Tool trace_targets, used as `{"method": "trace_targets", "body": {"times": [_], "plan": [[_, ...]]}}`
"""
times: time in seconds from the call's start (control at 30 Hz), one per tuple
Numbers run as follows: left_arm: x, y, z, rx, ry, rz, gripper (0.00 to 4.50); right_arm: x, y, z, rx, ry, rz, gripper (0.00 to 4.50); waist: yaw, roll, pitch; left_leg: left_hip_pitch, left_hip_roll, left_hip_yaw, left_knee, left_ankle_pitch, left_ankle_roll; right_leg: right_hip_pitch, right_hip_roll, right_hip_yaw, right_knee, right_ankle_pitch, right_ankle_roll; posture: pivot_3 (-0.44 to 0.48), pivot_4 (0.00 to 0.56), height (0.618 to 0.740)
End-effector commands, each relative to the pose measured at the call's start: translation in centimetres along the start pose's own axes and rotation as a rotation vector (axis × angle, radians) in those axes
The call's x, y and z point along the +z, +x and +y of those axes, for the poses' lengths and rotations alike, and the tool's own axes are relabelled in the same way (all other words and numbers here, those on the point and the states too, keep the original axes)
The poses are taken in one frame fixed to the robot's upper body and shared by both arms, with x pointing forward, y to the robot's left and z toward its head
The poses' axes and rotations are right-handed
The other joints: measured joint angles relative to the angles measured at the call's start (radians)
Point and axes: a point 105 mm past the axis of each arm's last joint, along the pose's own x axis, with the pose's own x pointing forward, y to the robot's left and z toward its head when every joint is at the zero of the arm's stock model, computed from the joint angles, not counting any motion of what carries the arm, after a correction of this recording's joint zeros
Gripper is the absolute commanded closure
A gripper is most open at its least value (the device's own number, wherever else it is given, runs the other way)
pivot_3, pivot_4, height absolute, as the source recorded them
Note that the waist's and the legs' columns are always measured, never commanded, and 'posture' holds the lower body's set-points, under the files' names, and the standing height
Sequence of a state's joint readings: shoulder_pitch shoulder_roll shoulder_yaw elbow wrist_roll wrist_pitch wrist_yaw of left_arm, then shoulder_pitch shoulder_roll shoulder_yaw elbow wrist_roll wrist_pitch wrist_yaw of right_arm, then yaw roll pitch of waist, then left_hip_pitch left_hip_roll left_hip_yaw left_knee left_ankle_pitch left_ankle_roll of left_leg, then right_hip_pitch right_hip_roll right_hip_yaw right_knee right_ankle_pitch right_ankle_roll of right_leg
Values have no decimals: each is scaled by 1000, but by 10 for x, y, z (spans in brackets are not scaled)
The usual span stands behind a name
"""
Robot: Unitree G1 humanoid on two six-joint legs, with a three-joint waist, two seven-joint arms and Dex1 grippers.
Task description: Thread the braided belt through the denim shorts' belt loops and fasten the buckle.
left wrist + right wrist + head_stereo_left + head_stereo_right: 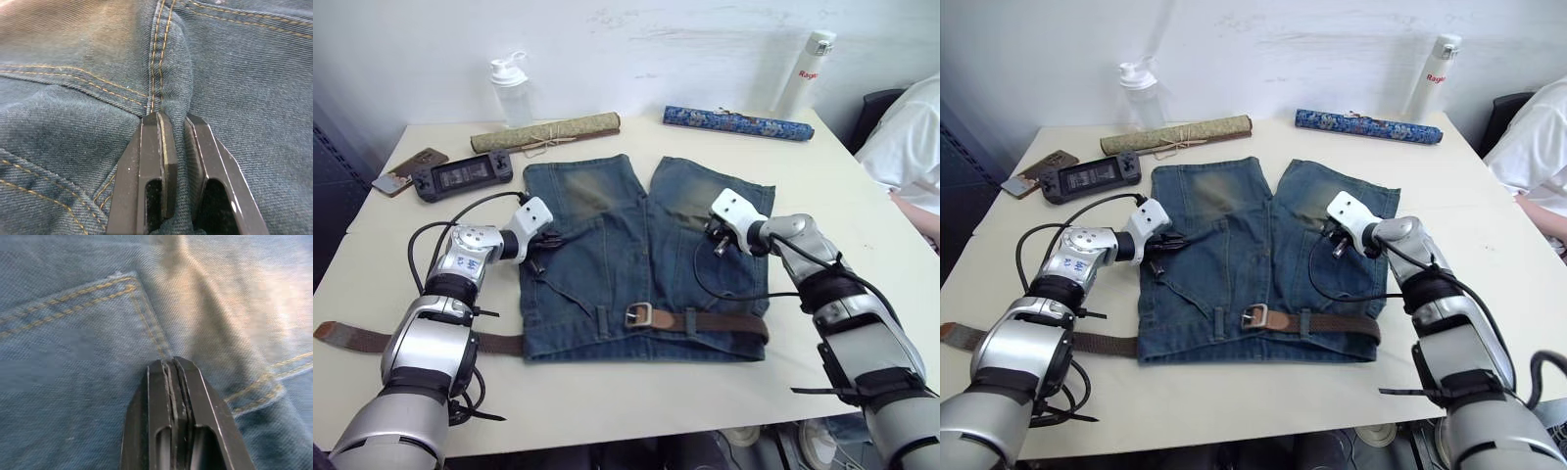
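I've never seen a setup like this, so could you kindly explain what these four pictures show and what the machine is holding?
It is a two-armed humanoid robot. The two wide pictures come from cameras in its head, looking down over a table. The two close-ups come from cameras on its wrists.

On the table lie the denim shorts, with the braided belt along the waistband and its buckle near the middle. Behind them are two rolled cloth tubes, two bottles and a handheld game console.

The left gripper has its jaws pinching a fold of denim. The right gripper has its jaws shut, pinching a thin bit of the shorts' denim.
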State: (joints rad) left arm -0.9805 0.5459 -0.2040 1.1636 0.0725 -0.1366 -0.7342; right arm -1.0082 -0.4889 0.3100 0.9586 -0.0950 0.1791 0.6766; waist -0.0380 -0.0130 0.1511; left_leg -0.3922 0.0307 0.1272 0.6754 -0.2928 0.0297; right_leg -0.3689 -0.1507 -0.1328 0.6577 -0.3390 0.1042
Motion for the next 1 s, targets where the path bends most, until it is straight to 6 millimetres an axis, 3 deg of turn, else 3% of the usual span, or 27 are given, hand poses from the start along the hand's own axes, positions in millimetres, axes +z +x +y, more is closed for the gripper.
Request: {"method": "trace_targets", "body": {"times": [0.03, 0.13, 0.3, 0.47, 0.5, 0.6, 0.73, 0.8, 0.87, 1.0], "plan": [[-58, -15, 9, 109, -30, 236, 4497, -5, 1, -13, -77, -19, 19, 4500, -3, 0, 0, 1, 0, 1, -1, 1, 0, 0, 0, 0, 0, 0, 0, 0, 150, 717], [-50, -11, 9, 114, -89, 191, 4497, 3, 4, -16, -106, -41, -6, 4500, -14, 1, 0, 3, -1, 3, -9, 5, -1, -2, 0, 1, 0, 0, 0, 0, 150, 717], [-51, -3, -7, 26, -46, 203, 4497, 5, 7, -19, -155, -66, 1, 4500, -19, 2, 1, 2, 0, 4, -11, 6, -3, -4, 0, 1, 1, -1, -1, 0, 150, 717], [-47, -5, 0, 77, -76, 165, 4497, 9, 8, -16, -129, -14, -24, 4500, -19, 2, 1, 3, 0, 5, -11, 5, -3, -4, 1, 2, 1, -1, -1, 0, 150, 717], [-43, -7, 6, 106, -57, 144, 3997, 11, 7, -16, -117, 3, -36, 4500, -19, 2, 1, 2, 0, 5, -11, 5, -3, -4, 1, 2, 1, -1, -1, 0, 150, 717], [-31, -13, 18, 153, -16, 90, 2835, 16, 4, -16, -87, 42, -74, 3554, -19, 2, 2, 2, 0, 5, -11, 5, -3, -5, 0, 2, 0, -1, -1, 0, 150, 717], [-5, -21, 29, 173, -10, -50, 1190, 29, -4, -15, -34, 102, -149, 1833, -20, 3, 5, 0, 0, 5, -13, 5, -3, -6, 1, 2, 1, -1, -1, 0, 150, 717], [14, -30, 36, 180, 7, -149, 1100, 43, -17, -17, -15, 131, -216, 758, -20, 4, 8, -3, 0, 5, -13, 5, -3, -8, 1, 1, 0, -1, -1, 0, 150, 717], [39, -44, 40, 176, 15, -279, 1100, 58, -39, -17, 5, 150, -291, 50, -19, 3, 13, -10, 0, 4, -12, 6, -2, -13, 1, 1, -2, -1, -1, 0, 150, 717], [81, -92, 28, 133, -25, -495, 1100, 95, -95, 5, 138, 247, -498, 50, -17, 5, 27, -32, -1, -2, -7, 7, -1, -29, 3, 1, 0, 0, -1, 0, 150, 717]]}}
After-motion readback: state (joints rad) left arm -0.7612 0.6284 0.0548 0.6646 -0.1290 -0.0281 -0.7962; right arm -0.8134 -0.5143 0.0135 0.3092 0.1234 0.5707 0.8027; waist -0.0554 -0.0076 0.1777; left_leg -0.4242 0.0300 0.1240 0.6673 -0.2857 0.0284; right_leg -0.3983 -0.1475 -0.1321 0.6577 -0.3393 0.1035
